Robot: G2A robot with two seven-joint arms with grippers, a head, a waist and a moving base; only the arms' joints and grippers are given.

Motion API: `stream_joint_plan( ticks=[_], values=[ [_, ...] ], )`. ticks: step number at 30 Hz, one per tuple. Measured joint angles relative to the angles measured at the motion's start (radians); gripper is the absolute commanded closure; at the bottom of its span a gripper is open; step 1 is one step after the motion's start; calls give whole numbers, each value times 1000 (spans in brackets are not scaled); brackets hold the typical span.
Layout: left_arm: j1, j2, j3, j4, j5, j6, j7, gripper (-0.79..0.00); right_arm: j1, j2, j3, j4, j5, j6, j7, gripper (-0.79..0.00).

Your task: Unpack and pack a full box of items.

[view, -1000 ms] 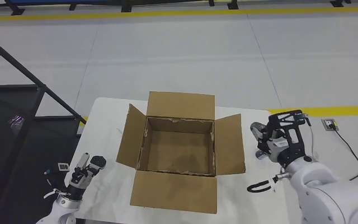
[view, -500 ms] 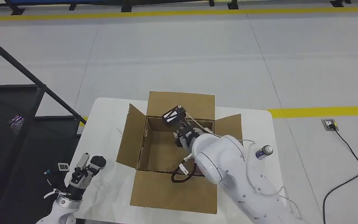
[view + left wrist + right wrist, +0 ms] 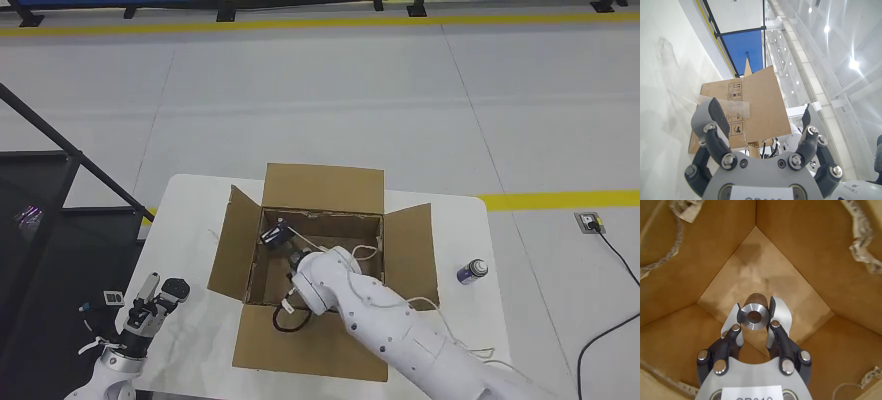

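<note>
Jaws of the right gripper (image 3: 755,310) are clamping a short silvery metal cylinder (image 3: 754,316) inside the open brown cardboard box (image 3: 323,187), while the left gripper (image 3: 761,106) is gaping empty near it.

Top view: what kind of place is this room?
Likely a big factory or lab hall: yellow floor lines, a pale open floor, and a white table bearing a cardboard box.

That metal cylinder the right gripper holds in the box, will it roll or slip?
The metal cylinder looks thick-walled, so probably heavy for its size. Its smooth sides might slip between the jaws of the right gripper. Laid sideways on the box floor, it would likely roll.
</note>
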State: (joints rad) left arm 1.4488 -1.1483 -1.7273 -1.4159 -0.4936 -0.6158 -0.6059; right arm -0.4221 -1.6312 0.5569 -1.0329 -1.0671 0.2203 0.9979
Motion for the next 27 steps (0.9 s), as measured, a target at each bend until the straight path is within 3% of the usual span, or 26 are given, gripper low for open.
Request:
stream_joint_plan(
  ticks=[5, 12, 14, 16, 23, 27],
  values=[
    [0, 0, 0, 0, 0, 0, 0, -785, 25, -40, -12, 128, 29, 4, -67, -18],
    [0, 0, 0, 0, 0, 0, 0, -785, 51, -81, -21, 241, 43, -10, -86, -382],
    [0, 0, 0, 0, 0, 0, 0, -785, 56, -91, -20, 262, 47, -15, -90, -634],
    [0, 0, 0, 0, 0, 0, 0, -785, 60, -98, -17, 278, 48, -20, -94, -748],
    [0, 0, 0, 0, 0, 0, 0, -785, 56, -102, 14, 264, 43, -33, -116, -785],
    [0, 0, 0, 0, 0, 0, 0, -785, 26, -80, 60, 166, 27, -27, -115, -785]
  ],
)
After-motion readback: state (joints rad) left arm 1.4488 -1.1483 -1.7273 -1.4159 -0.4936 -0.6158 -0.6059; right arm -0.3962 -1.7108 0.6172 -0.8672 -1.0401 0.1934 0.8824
